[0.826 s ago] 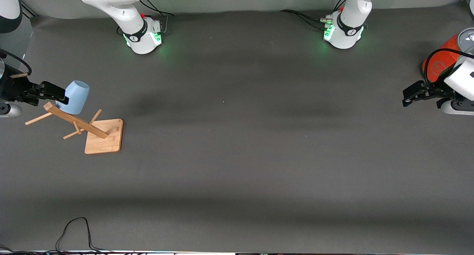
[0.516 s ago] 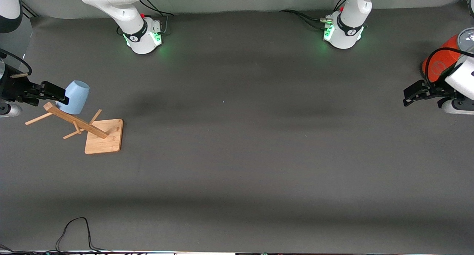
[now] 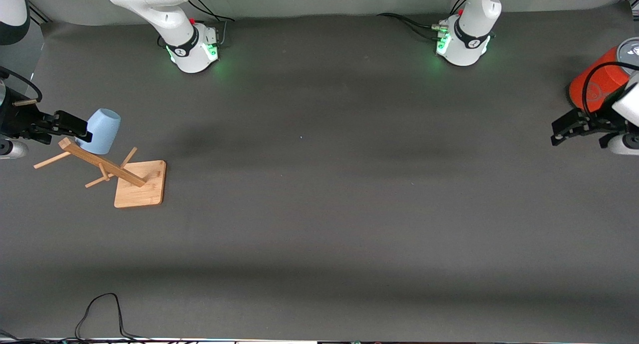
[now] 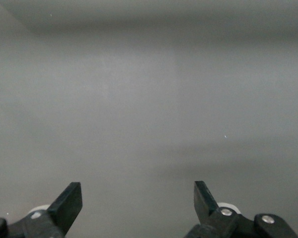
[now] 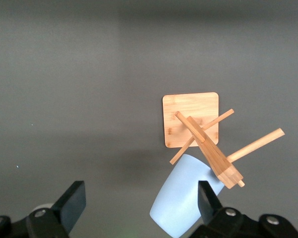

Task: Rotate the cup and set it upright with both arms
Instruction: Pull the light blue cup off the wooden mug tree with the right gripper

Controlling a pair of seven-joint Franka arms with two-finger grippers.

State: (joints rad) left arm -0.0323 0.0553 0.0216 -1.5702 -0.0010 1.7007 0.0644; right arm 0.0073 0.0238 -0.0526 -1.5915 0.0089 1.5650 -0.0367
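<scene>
The pale-blue cup (image 3: 102, 125) hangs tilted by the top of the wooden rack (image 3: 135, 189), at the right arm's end of the table. Its closed base shows and its mouth is hidden. In the right wrist view the cup (image 5: 181, 201) lies partly under the rack's post (image 5: 208, 151). My right gripper (image 3: 75, 127) is open beside the cup. In its wrist view (image 5: 139, 203) one finger (image 5: 208, 198) overlaps the cup and the other stands apart. My left gripper (image 3: 561, 129) is open and empty over bare table; its wrist view (image 4: 137, 201) shows only grey mat.
A large orange-red can (image 3: 596, 82) with a silver top stands at the left arm's end, close to the left arm. The rack's pegs (image 3: 50, 160) stick out sideways. A black cable (image 3: 100, 309) lies at the table edge nearest the front camera.
My left gripper has drawn back a little toward the left arm's end of the table. My right gripper and the cup have hardly moved.
</scene>
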